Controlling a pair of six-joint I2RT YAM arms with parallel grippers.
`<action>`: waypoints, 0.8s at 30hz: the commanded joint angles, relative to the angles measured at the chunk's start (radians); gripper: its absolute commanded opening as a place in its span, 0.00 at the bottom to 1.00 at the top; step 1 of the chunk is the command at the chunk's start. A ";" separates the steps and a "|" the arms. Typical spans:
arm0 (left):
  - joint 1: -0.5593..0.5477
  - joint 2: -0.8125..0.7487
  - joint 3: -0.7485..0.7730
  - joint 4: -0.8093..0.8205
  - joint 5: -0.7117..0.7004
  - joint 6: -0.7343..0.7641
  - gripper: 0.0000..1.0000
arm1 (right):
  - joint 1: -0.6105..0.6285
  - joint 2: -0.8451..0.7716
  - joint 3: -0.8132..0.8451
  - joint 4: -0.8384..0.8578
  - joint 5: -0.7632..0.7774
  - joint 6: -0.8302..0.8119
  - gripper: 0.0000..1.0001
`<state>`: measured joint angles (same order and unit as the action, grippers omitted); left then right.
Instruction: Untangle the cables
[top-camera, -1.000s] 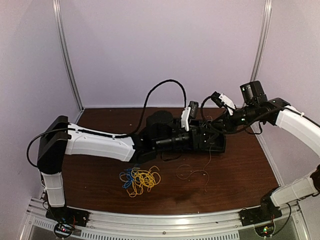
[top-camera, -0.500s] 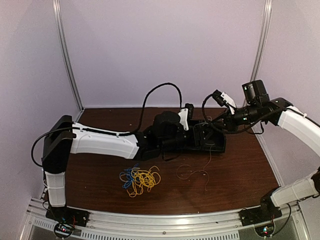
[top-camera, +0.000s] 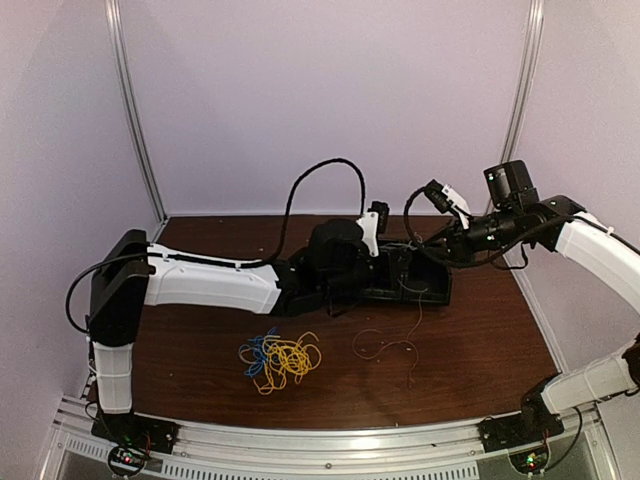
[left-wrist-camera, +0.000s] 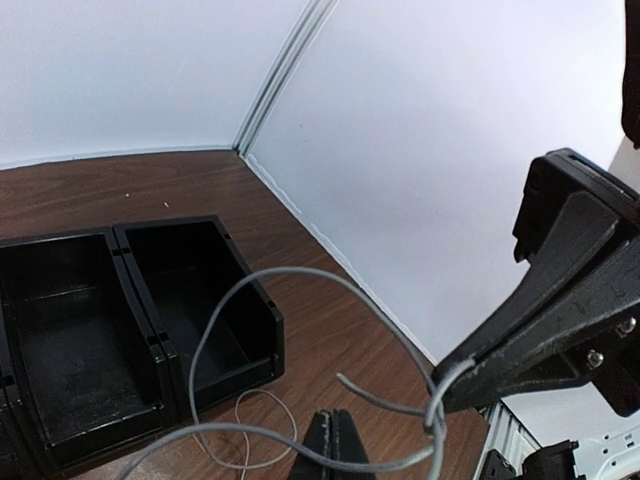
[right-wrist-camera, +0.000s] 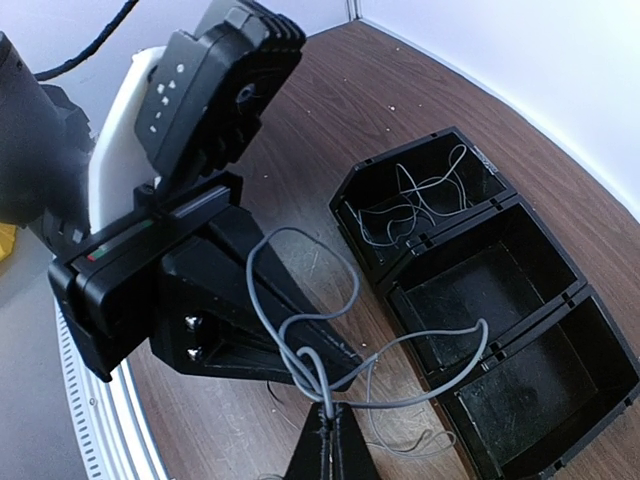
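Closed just now: my left gripper (left-wrist-camera: 330, 445), seemingly pinching the grey cable (left-wrist-camera: 295, 270); my right gripper (right-wrist-camera: 325, 445) pinches it too. Next, I judge: draw apart.

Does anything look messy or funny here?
Yes. A grey cable hangs in loose loops above the black bins, pinched between the left gripper and the right gripper. A yellow and blue tangle also lies on the table, outside the bins.

The left claw (left-wrist-camera: 335, 418) has closed, the grey cable (left-wrist-camera: 260, 272) crossing it.
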<state>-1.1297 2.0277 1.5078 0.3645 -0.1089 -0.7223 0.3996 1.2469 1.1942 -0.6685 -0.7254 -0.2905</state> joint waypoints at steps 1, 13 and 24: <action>-0.003 -0.043 -0.003 -0.019 0.089 0.080 0.00 | -0.006 -0.014 0.018 0.033 0.080 0.030 0.00; -0.018 -0.409 -0.399 0.158 0.147 0.224 0.00 | -0.031 0.030 -0.010 0.065 0.140 0.043 0.00; -0.036 -0.204 -0.170 0.131 0.224 0.200 0.52 | -0.031 0.028 0.003 0.056 0.106 0.057 0.00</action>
<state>-1.1561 1.7565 1.2755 0.4728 0.1112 -0.5049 0.3733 1.2774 1.1904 -0.6285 -0.6022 -0.2539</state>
